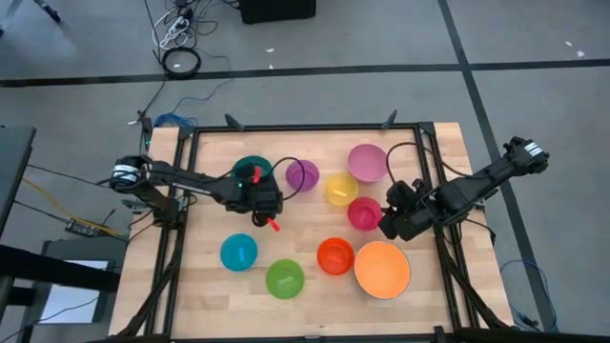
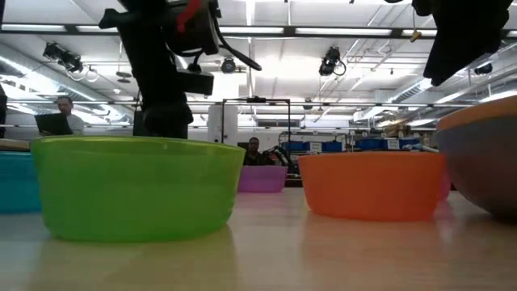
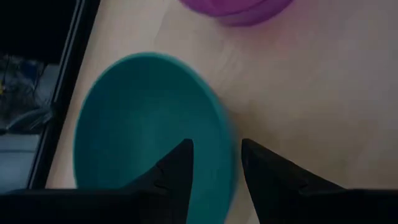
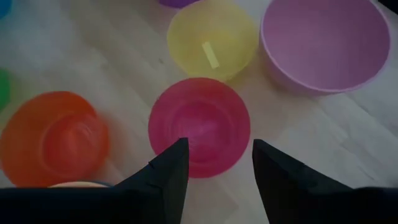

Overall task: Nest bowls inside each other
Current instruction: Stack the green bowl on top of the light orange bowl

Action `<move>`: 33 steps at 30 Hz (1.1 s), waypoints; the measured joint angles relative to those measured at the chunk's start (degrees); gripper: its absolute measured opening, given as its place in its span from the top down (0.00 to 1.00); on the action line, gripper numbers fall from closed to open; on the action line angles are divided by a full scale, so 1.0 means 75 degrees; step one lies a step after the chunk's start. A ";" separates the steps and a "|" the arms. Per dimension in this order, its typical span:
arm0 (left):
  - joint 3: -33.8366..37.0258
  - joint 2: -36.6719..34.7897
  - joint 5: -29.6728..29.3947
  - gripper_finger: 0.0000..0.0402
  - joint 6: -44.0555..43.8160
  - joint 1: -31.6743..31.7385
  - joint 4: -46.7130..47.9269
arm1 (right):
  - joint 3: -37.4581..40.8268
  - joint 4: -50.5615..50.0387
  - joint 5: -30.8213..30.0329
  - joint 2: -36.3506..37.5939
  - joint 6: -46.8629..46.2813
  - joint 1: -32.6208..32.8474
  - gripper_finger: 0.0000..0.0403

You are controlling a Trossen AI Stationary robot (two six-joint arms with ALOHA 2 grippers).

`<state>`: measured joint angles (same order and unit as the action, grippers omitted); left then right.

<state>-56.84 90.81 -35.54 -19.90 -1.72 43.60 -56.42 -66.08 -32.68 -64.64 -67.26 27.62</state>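
Teal bowl (image 3: 149, 124) rim between open left hand (image 3: 214, 155) fingers; magenta bowl (image 4: 199, 124) under open right hand (image 4: 214, 155).

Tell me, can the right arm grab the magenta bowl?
Probably yes. The right end effector hovers open well above the magenta bowl, with nothing in between.

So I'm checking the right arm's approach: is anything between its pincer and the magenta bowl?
Nothing visible. The right pincer is open, with the magenta bowl well ahead of its tips. The yellow bowl, pink bowl and red-orange bowl sit off to the sides, not in between.
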 joint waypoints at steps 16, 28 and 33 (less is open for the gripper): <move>-0.0366 0.0023 0.0324 0.64 -0.0377 0.0230 0.0445 | 0.0000 0.0047 0.0043 -0.0231 -0.0003 0.0000 0.59; -0.1609 0.0023 0.1018 0.62 -0.1624 0.0525 0.2415 | 0.0000 0.0052 0.0040 -0.0231 -0.0003 0.0000 0.58; -0.1670 0.0023 0.1692 0.56 -0.1993 0.0934 0.2675 | 0.0000 0.0055 0.0037 -0.0231 -0.0003 -0.0035 0.57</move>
<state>-69.36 90.98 -22.85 -34.84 5.29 63.67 -56.42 -65.67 -32.40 -66.37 -67.29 27.36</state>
